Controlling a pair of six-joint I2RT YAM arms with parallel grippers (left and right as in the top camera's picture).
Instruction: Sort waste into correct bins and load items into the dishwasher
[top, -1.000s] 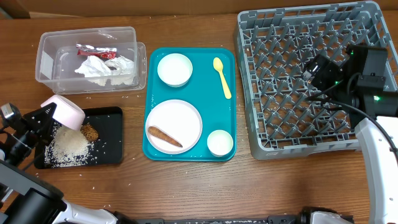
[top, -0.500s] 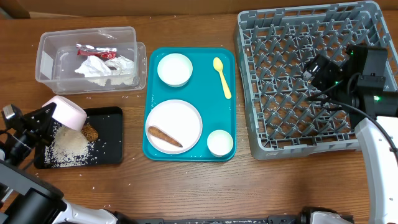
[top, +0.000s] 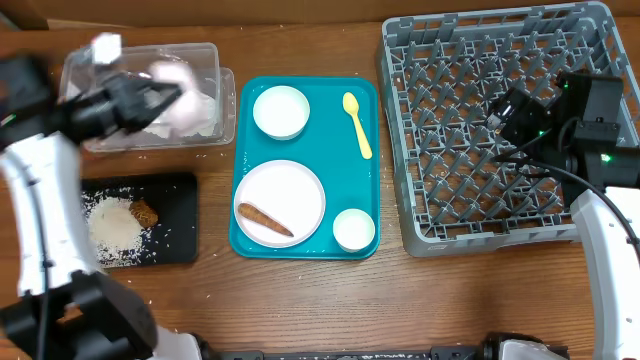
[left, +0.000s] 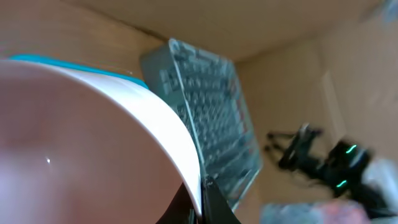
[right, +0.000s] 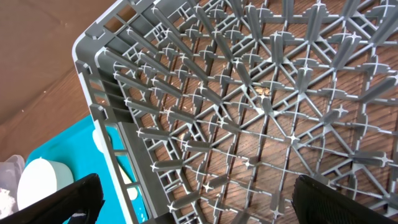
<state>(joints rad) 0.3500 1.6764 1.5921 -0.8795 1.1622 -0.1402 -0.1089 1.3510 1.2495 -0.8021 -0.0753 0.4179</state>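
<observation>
My left gripper (top: 150, 95) is shut on the rim of a pale pink bowl (top: 172, 80) and holds it, blurred, over the clear tub (top: 75, 75). In the left wrist view the bowl (left: 93, 137) fills the left part of the frame, its rim pinched between the fingers (left: 202, 199). A napkin (top: 203, 105) shows in the tub; the wrapper is hidden. The black tray (top: 175, 215) holds rice (top: 112, 225) and a brown piece (top: 146, 213). My right gripper (top: 515, 115) is open and empty above the grey dish rack (top: 470, 130), as the right wrist view (right: 199, 208) shows.
The teal tray (top: 330, 140) carries a plate (top: 290, 185) with a brown food piece (top: 264, 220), a white bowl (top: 280, 110), a small cup (top: 353, 230) and a yellow spoon (top: 356, 124). Stray rice grains lie around the black tray.
My left arm swung up and back from over the black tray to above the clear tub, carrying the bowl. The right arm has not moved.
</observation>
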